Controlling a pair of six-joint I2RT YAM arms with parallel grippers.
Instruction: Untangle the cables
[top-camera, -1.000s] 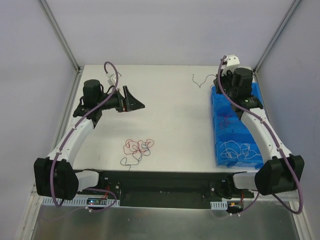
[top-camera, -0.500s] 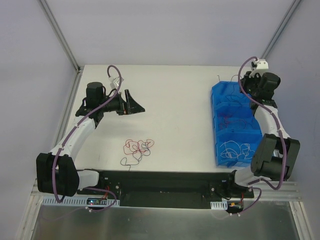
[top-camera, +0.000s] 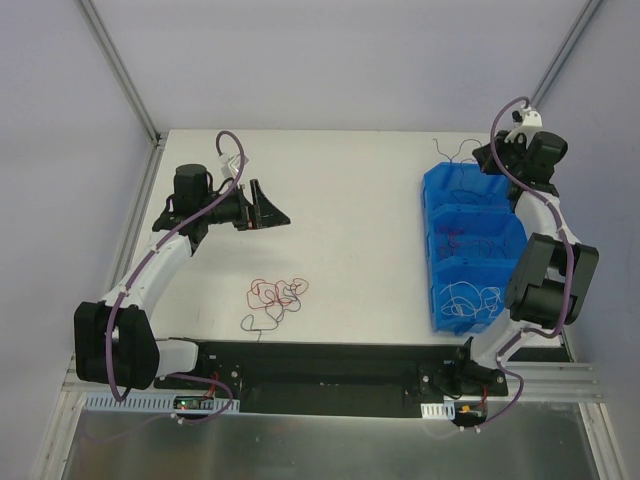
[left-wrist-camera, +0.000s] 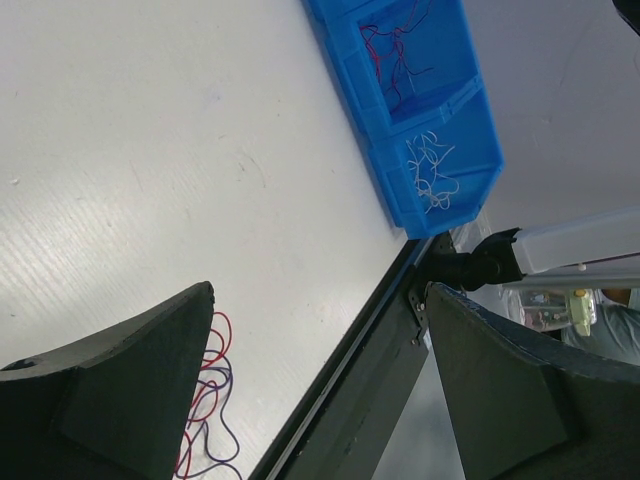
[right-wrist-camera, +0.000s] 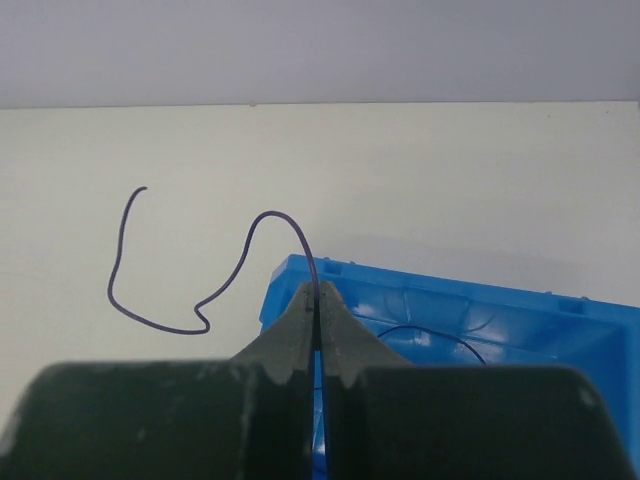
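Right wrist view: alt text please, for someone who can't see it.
The right gripper, jaws shut, pinches a thin dark purple wire that curls out to the left, with the white table behind it. Just below sits a blue bin holding another dark wire.

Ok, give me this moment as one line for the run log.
left end effector open, empty, over table | right end effector shut on purple cable, at far end of blue bin | tangled clump on table, ungripped

light: was bright, even and diffuse in all views
shadows: were soft and faint on the table (top-camera: 350, 220)
exposure: table ran near white overhead
focus: right gripper (right-wrist-camera: 315, 296) was blurred up close; purple cable (right-wrist-camera: 272, 213) beyond was sharp
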